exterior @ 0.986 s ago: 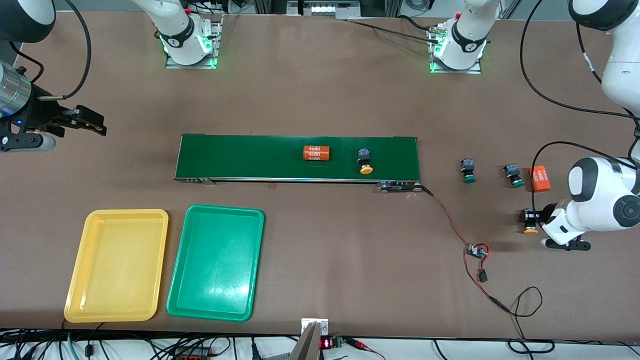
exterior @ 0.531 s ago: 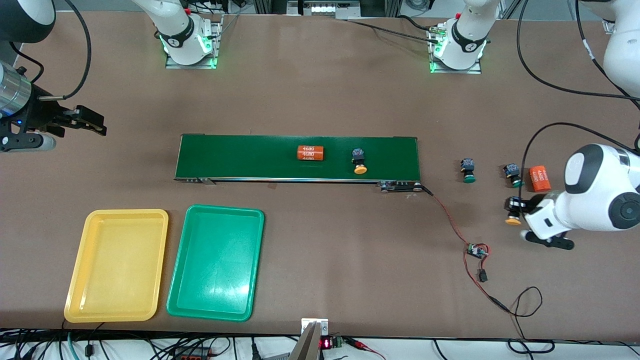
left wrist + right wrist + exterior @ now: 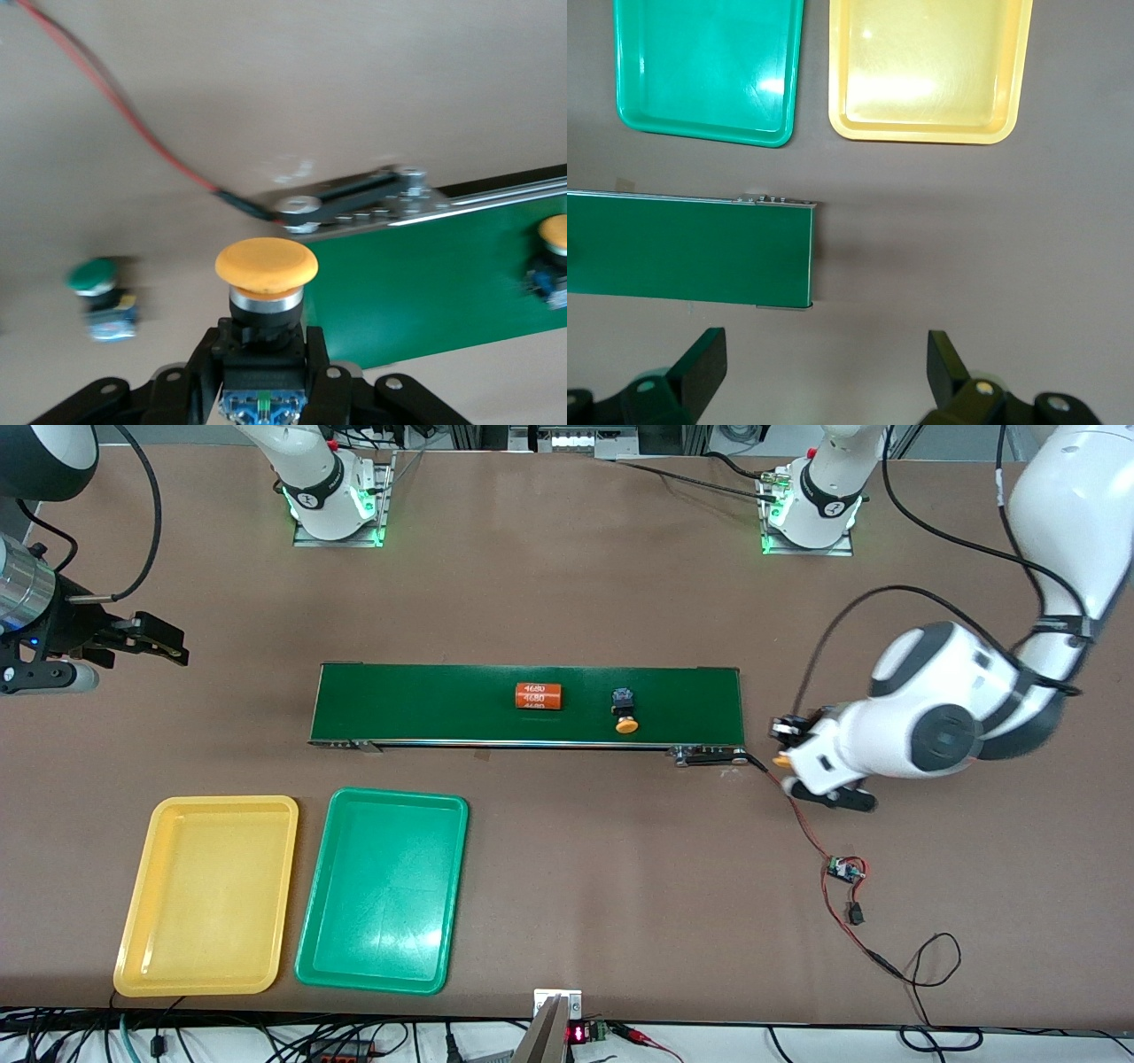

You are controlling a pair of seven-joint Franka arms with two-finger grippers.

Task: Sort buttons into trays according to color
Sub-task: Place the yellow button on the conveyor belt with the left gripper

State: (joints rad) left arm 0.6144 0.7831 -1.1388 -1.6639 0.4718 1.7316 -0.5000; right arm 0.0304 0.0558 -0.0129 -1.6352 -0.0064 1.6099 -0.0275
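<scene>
Yellow-orange and round, the cap of a small black-bodied push-button [image 3: 266, 270] stands up between the fingers of the left gripper [image 3: 785, 746], which is clamped tight on the button's body and hangs over the bare brown table [image 3: 567, 584] just off the long dark-green conveyor belt [image 3: 527, 705] at the left arm's end. A second yellow-capped push-button [image 3: 625, 710] lies on the belt, beside an orange cylinder printed "4680" [image 3: 539, 695] that sits near the belt's middle. The left wrist view also shows a green-capped push-button [image 3: 102, 297] on the table. The shallow yellow plastic tray [image 3: 208, 895] and the shallow green plastic tray [image 3: 383, 890] lie side by side, nearer the front camera than the belt, both holding nothing. The right gripper [image 3: 824, 372] waits with its fingers spread wide and empty, over the table at the right arm's end.
</scene>
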